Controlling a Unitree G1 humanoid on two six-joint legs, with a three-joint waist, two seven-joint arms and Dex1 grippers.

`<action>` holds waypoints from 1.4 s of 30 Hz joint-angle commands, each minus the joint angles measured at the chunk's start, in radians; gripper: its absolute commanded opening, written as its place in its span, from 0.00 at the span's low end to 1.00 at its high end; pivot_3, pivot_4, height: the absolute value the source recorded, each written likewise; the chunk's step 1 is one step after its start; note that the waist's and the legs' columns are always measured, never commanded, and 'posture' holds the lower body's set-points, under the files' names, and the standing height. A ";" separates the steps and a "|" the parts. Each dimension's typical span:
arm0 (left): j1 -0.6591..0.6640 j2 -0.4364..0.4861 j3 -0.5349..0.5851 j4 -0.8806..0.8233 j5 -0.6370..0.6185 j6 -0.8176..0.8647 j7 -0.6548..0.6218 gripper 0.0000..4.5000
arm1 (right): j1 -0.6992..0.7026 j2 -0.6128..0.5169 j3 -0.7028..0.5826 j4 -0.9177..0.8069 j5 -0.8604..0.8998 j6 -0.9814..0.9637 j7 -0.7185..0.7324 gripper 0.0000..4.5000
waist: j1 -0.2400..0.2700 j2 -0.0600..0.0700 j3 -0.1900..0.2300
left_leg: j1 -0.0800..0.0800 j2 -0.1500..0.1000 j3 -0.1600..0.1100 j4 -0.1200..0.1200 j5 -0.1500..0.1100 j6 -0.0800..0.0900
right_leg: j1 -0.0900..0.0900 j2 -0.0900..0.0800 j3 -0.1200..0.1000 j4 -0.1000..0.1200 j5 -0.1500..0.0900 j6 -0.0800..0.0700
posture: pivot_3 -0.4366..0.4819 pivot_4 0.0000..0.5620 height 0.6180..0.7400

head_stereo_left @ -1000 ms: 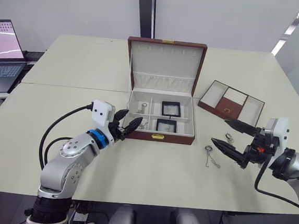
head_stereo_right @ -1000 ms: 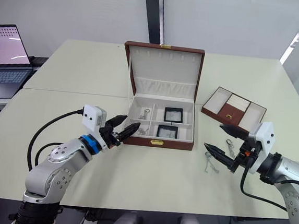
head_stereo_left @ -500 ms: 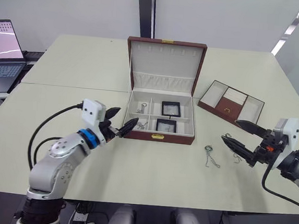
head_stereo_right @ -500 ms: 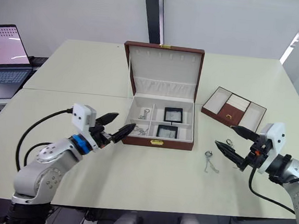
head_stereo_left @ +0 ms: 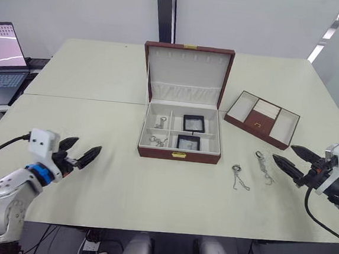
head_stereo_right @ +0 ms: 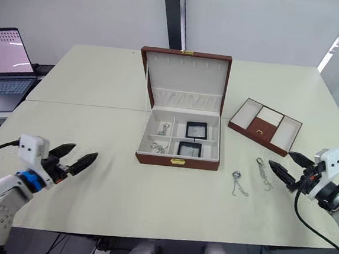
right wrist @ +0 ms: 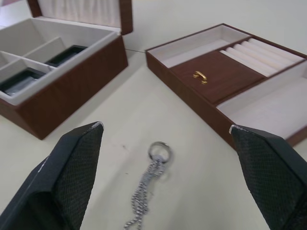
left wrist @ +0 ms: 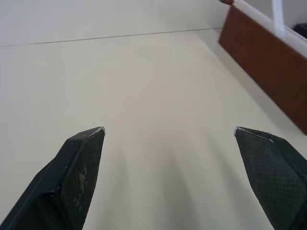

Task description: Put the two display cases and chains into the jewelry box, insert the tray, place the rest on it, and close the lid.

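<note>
Jaws wide apart; chain on table between them, tray beyond, jewelry box alongside.

jewelry box sits mid-table, lid up behind it. Inside the box: two display cases in the right-hand compartments, one behind the other; two chains in the left-hand compartments. Tray is right of the box, apart from it. Two more chains on the table right of the box and in front of the tray: one nearer the box, the other just right of it. Right gripper further right of those chains, left gripper well left of the box, both over the table. Laptop far left of the box, off the table.
</note>
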 commanded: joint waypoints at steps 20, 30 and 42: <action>0.050 -0.009 0.165 0.065 0.034 -0.132 0.167 1.00 | -0.025 0.047 -0.081 0.225 -0.099 -0.223 -0.108 1.00 | -0.001 0.000 0.000 | 0.001 0.001 0.000 -0.003 0.000 0.000 | 0.000 0.000 0.000 -0.001 0.000 0.000 | 0.48 0.27 1.00; 0.049 -0.012 0.156 0.018 0.029 -0.108 0.177 1.00 | -0.031 0.040 -0.077 0.227 -0.103 -0.225 -0.095 1.00 | -0.001 0.000 0.000 | 0.001 0.001 0.001 -0.004 0.000 0.000 | 0.000 0.000 0.000 -0.001 0.000 0.000 | 0.48 0.27 1.00; -0.028 0.051 0.017 -0.204 -0.080 0.056 0.049 1.00 | -0.057 -0.127 -0.027 0.114 -0.037 -0.054 0.141 1.00 | -0.001 0.001 0.000 | 0.001 0.000 0.001 -0.004 0.000 0.000 | 0.000 0.000 0.000 -0.001 0.000 0.000 | 0.48 0.27 1.00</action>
